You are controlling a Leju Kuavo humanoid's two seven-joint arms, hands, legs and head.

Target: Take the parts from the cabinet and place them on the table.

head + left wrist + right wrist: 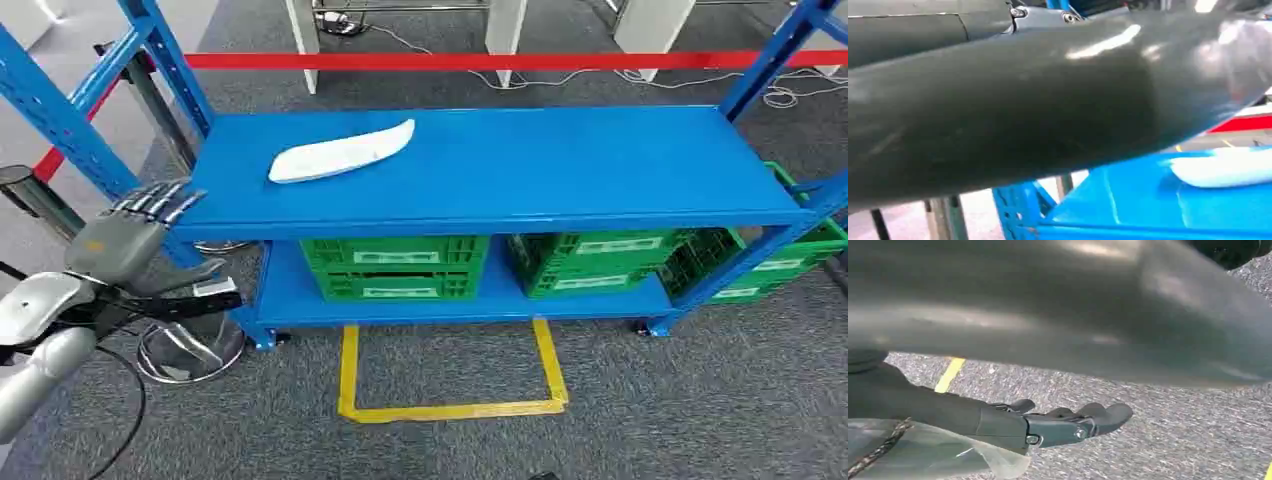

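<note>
The left hand (135,235) is up beside the blue shelf (560,170), fingers spread, holding nothing. The white part (342,153) (long and curved) lies on the top shelf, near its left end. The right hand (1068,422) hangs over grey carpet, fingers loose and empty.

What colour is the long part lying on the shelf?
White; the part shows best in the head view, on the blue shelf.

The left arm (40,340) is silver with rounded shells and black cables looping beside it. The left hand (135,235) has a grey back and dark, metallic-striped fingers (160,200). The right hand (1048,425) is dark grey, with a visible screw.
</note>
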